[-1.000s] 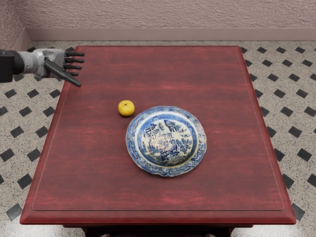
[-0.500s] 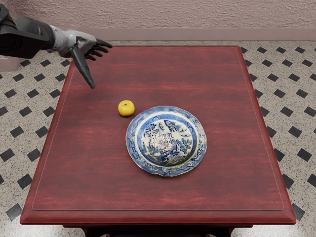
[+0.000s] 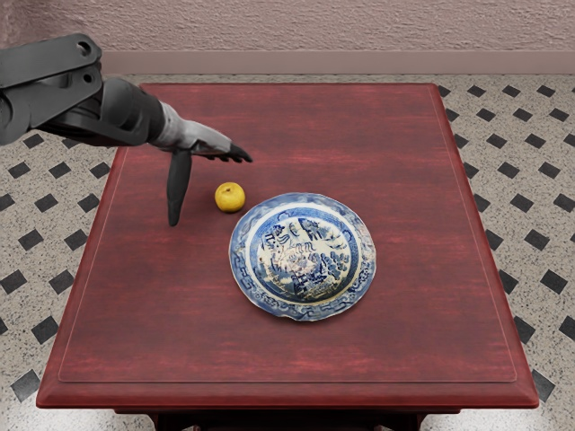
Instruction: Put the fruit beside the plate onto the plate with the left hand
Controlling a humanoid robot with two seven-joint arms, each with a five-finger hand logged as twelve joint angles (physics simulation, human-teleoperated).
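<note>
Hovering over the red table [image 3: 359, 135], the left hand [image 3: 193, 144] held nothing, fingers [image 3: 229, 153] spread wide, near the yellow fruit [image 3: 230, 197] just beside the blue-and-white plate [image 3: 303, 203].

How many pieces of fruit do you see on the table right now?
1. The yellow fruit lies on the table, beside the upper-left rim of the plate. None is on the plate, and nothing in view looks able to hide another.

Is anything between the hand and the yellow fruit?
No. The head view shows only bare red wooden table between the left hand and round yellow fruit.
</note>
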